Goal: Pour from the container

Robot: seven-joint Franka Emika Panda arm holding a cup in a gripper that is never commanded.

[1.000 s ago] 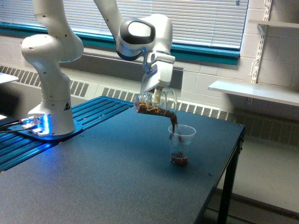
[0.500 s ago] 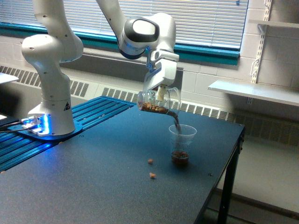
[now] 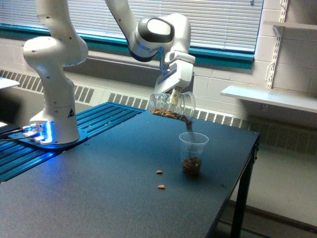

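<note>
Dark tabletop [image 3: 99, 198]: gripper [image 3: 174, 97] clamps tipped clear ribbed container [image 3: 171, 105] above tapered clear plastic cup [image 3: 192, 153]; stream may overshoot, adding to two stray brown pieces [image 3: 160, 179] left of it.

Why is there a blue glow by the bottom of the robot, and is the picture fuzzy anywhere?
In the exterior view, the glow comes from lit blue lights on the white arm's round base, tinting the ribbed blue metal surface beside it. The falling brown bits below the clear ribbed jar smear into a streak above the clear plastic cup; the whole image is slightly soft.
</note>
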